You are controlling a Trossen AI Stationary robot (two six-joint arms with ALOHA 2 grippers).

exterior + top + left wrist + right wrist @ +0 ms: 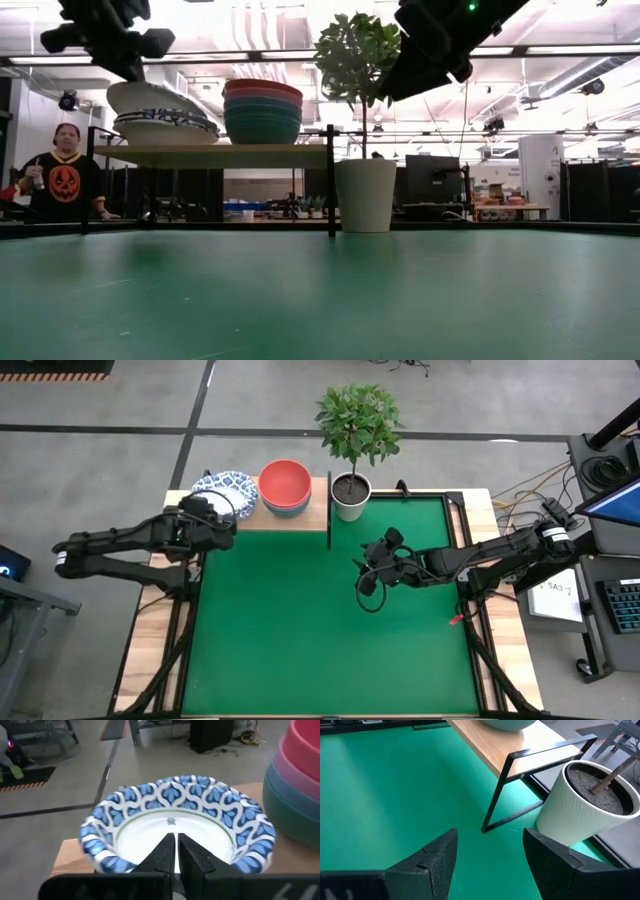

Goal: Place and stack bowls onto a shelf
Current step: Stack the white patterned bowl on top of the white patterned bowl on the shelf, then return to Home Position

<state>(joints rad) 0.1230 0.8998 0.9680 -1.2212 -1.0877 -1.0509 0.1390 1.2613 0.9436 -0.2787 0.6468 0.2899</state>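
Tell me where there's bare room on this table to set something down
The green mat is bare in front of the shelf and plant pot, apart from the open right gripper hovering near the pot. The shelf is crowded: patterned bowls under the shut left gripper, plain stack beside them.

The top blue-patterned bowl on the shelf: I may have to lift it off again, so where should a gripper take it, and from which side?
Probably by the rim. The blue-patterned bowl sits tilted and open on its stack on the shelf, so its flared wall offers a thin edge for one finger inside, one outside. Come from above on the side away from the plain bowl stack, which stands close beside it. The shut left gripper hovers there.
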